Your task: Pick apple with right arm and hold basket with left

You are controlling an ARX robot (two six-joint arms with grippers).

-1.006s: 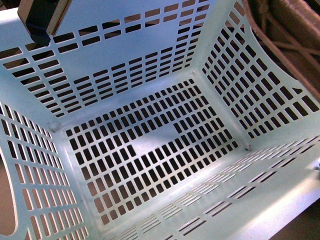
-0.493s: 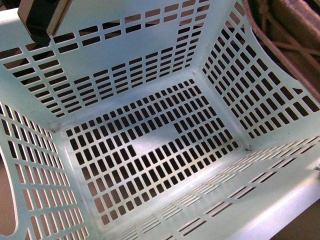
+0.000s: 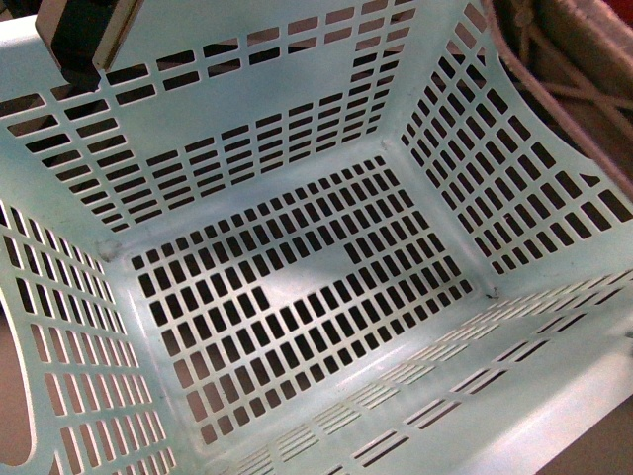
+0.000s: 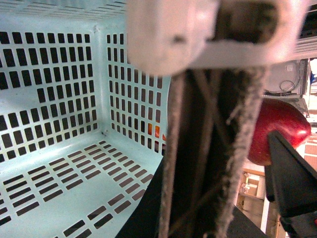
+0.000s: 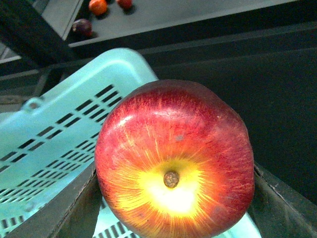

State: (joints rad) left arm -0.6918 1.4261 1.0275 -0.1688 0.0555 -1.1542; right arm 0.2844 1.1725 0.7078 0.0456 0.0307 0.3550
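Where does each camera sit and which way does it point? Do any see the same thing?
Front view: on the robot's body, looking down into the basket; the left gripper shows at its rim.
Left wrist view: on the left arm, looking past its own finger into the basket.
Right wrist view: on the right arm, facing the apple between its fingers.
Shared: both wrist views show apple and basket.

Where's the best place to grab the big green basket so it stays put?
Grab the basket by its top rim, coming from above, one jaw inside and one outside. Its walls are thin and the top is open, so the rim should fit between the jaws; the whole basket looks far too wide to pinch.
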